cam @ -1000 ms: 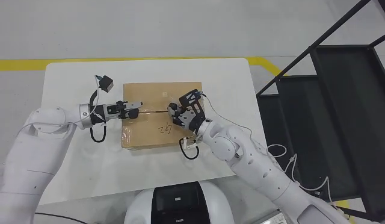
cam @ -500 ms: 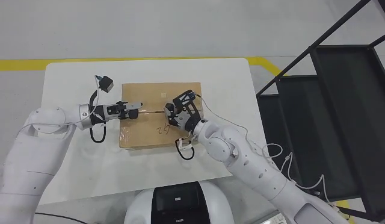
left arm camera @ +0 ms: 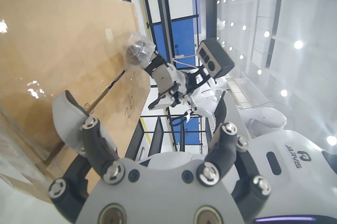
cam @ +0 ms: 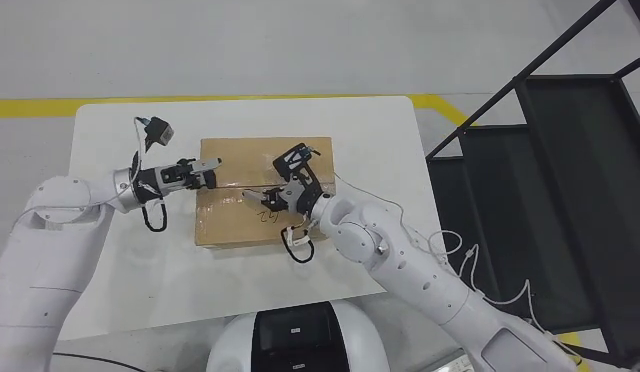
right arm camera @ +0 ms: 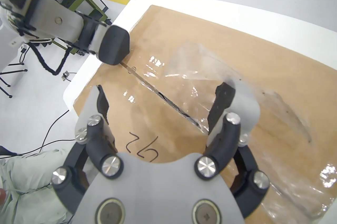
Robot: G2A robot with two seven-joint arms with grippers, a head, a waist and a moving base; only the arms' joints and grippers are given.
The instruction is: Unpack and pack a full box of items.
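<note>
Pale grey smooth floor (cam: 300, 32) all round. Yellow painted floor stripe (cam: 40, 106) runs across at 12 o'clock, behind the white round-cornered table (cam: 120, 272). Black metal staircase (cam: 560, 172) at 3 o'clock. Round white ceiling lamps (left arm camera: 297, 44) lit overhead.

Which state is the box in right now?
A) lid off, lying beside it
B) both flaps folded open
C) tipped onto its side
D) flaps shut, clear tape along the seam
D: the box sits flat with its flaps shut, and clear tape glints along the seam, partly lifted at the right claw.
</note>
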